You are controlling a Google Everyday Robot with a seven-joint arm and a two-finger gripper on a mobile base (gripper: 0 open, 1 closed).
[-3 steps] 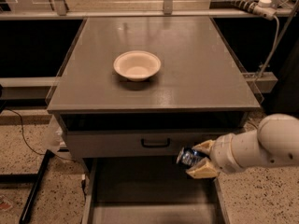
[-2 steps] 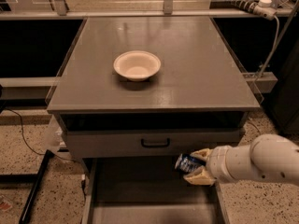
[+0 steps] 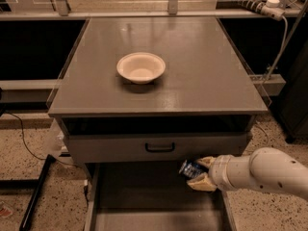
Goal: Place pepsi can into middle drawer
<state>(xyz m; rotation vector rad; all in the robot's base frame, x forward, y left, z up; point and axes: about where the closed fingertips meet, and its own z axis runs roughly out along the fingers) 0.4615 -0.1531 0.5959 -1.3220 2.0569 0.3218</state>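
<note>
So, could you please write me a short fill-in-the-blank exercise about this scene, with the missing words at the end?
1. The claw grips the pepsi can over the middle drawer, which stands ____.
2. The cream bowl sits on the ____ of the cabinet.
3. The drawer front above the can has a handle of ____ colour.
Missing words: open; top; black.

Cream bowl [image 3: 141,67] is seen on grey table [image 3: 207,81]; drawer front [image 3: 106,149] with black handle [image 3: 160,147] is located just above the claw [image 3: 197,173]; power strip [image 3: 250,3] is noted rear right.
</note>
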